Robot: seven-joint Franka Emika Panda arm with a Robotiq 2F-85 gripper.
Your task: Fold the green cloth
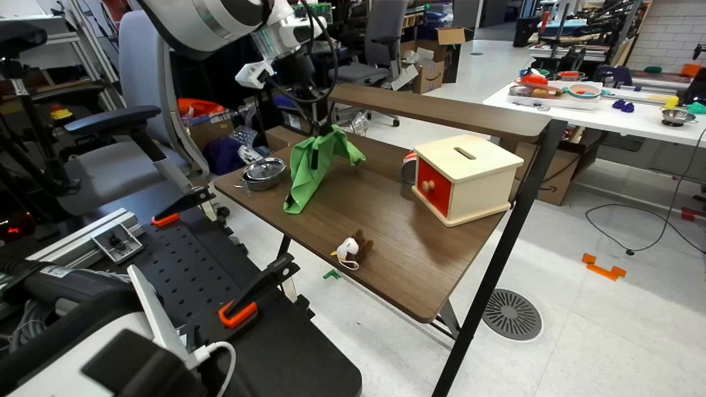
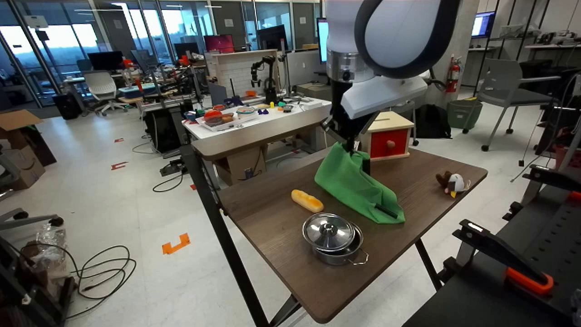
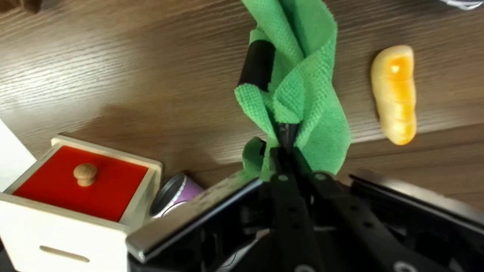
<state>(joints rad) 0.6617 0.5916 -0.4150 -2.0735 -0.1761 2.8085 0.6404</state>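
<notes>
"Where's the green cloth [image 2: 358,186]?"

"It's draping from the claw [image 3: 287,136] to the table [image 2: 272,236]; nearly closed jaws are pinching it."

"Folding, then?"

"I'm guessing so: next it's needing that held part laid across, then released."

The rounded, black-banded white arm [image 2: 404,34] has a black cable [image 1: 335,63] and black fingers [image 3: 280,164] with silvery screws [image 3: 320,176].
</notes>
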